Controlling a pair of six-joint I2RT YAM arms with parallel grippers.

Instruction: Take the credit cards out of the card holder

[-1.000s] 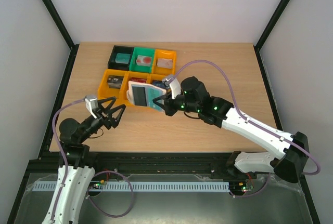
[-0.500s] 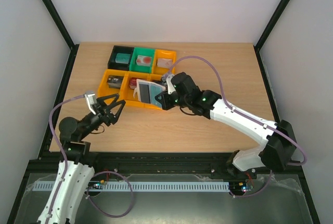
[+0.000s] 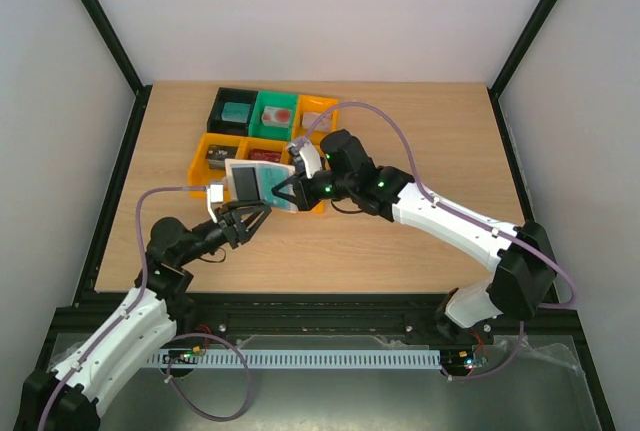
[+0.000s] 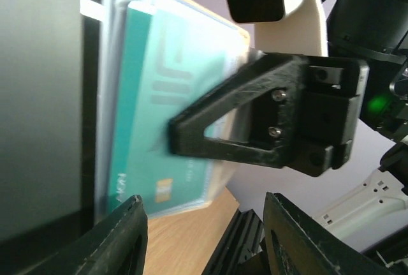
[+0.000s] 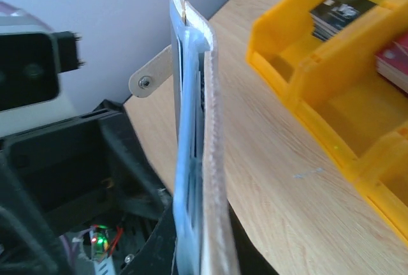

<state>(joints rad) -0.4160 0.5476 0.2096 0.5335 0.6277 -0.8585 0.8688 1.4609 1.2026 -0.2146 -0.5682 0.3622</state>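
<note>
Two arms crowd one spot over table [image 3: 420, 151]. My worry from the remote desk is fingers knocking together there.

Right arm [image 3: 450, 226] stretches high across toward left. Left arm [image 3: 150, 296] reaches up and forward from its base.

Card holder [image 3: 255, 183] hangs open in air, just in front of orange bins [image 3: 200, 166], right gripper [image 3: 290, 191] clamped on its edge. Teal card [image 4: 172, 115] sits in clear pocket.

Left gripper [image 3: 242, 217] waits just below holder, jaws apart, nothing pinched. Second risk, my call: jaws bite pocket along with card and drag holder out of right grip.
</note>
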